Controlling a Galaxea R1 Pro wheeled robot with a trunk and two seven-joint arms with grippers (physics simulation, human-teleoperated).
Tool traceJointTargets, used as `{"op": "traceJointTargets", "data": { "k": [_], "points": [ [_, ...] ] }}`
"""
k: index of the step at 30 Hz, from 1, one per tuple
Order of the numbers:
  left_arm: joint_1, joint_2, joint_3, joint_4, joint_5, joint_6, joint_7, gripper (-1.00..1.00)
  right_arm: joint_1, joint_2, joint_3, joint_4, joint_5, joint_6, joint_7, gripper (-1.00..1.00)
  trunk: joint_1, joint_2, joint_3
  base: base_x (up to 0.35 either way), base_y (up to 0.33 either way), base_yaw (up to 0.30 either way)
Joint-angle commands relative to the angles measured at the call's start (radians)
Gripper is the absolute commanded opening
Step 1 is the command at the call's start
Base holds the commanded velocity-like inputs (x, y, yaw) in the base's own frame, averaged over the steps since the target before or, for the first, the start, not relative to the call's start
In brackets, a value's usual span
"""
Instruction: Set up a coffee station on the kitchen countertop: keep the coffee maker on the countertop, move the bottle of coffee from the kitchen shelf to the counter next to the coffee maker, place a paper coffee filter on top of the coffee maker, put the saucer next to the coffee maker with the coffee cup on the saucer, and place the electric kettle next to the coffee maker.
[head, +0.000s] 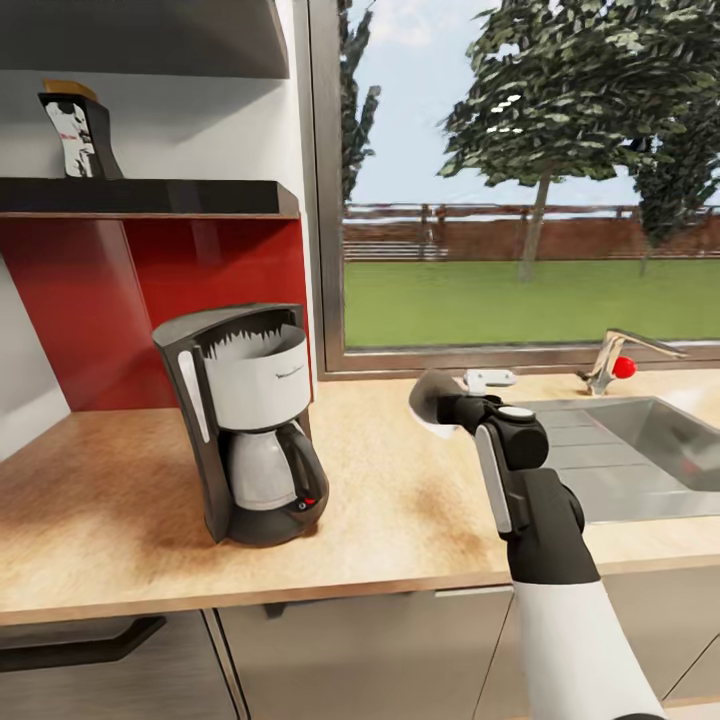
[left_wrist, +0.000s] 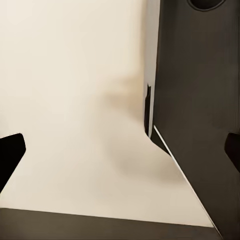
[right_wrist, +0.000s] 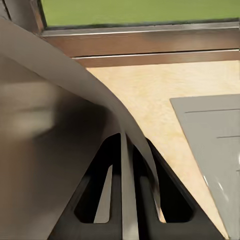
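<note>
The coffee maker (head: 250, 420) stands on the tan countertop (head: 400, 520), against the red backsplash. A white paper coffee filter (head: 262, 350) sits in its open top. Up on the dark shelf at the left is the bottle of coffee (head: 80, 135). To the right of the machine, above the counter, my right gripper (head: 445, 408) is shut on the rim of the saucer (head: 428, 392). In the right wrist view the saucer (right_wrist: 55, 150) curves across the picture with the right gripper (right_wrist: 127, 145) pinching its thin edge. The left gripper (left_wrist: 120, 152) is open, its dark fingertips far apart with nothing between them.
A steel sink (head: 640, 450) with a faucet (head: 620, 360) and a red knob lies in the counter at the right. A large window runs behind the counter. A small pale part of my right gripper shows by the sill. Grey drawer fronts (head: 100, 650) are below.
</note>
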Motion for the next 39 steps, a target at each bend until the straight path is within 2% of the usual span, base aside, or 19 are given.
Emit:
{"op": "traceJointTargets", "data": {
  "k": [1, 5, 10, 39],
  "points": [
    [0.000, 0.000, -0.001, -0.001, -0.001, 0.003, 0.003, 1.00, 0.000, 0.000, 0.001, -0.001, -0.009, 0.005, -0.004, -1.00, -0.004, 0.007, 0.002, 0.000, 0.000, 0.000],
    [0.000, -0.001, -0.002, -0.001, -0.001, 0.004, 0.003, 1.00, 0.000, -0.002, 0.000, 0.000, -0.034, 0.005, -0.004, -1.00, -0.019, 0.035, 0.015, 0.000, 0.000, 0.000],
    [0.000, -0.001, -0.002, 0.000, -0.001, 0.004, 0.003, 1.00, 0.001, -0.003, -0.001, 0.000, -0.041, 0.005, -0.004, -1.00, -0.038, 0.070, 0.031, 0.000, 0.000, 0.000],
    [0.000, 0.000, 0.003, 0.000, -0.001, 0.004, 0.006, 1.00, 0.015, -0.003, -0.001, 0.016, -0.043, 0.003, 0.004, -1.00, -0.150, 0.273, 0.133, 0.000, 0.000, 0.000]
  ]
}}
